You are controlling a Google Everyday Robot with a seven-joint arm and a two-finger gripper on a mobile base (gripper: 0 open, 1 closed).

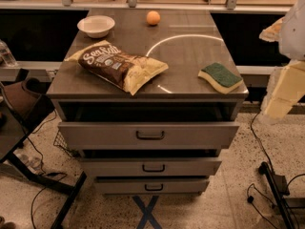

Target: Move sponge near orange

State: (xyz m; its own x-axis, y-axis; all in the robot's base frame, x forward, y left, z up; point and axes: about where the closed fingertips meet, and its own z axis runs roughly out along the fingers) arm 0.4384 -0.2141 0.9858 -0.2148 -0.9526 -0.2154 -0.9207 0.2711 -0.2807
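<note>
The sponge [220,77], pale yellow foam with a dark green top, lies flat near the front right corner of the grey cabinet top [190,51]. The orange [153,17] sits at the back middle of the same top, far from the sponge. My gripper [282,93] hangs at the right edge of the view, beside the cabinet and to the right of the sponge, apart from it and holding nothing that I can see.
A yellow-brown chip bag [119,66] lies front left of the middle. A white bowl [96,26] stands at the back left. The top drawer [148,133] is pulled slightly out. Cables and a stand foot [274,185] lie on the floor.
</note>
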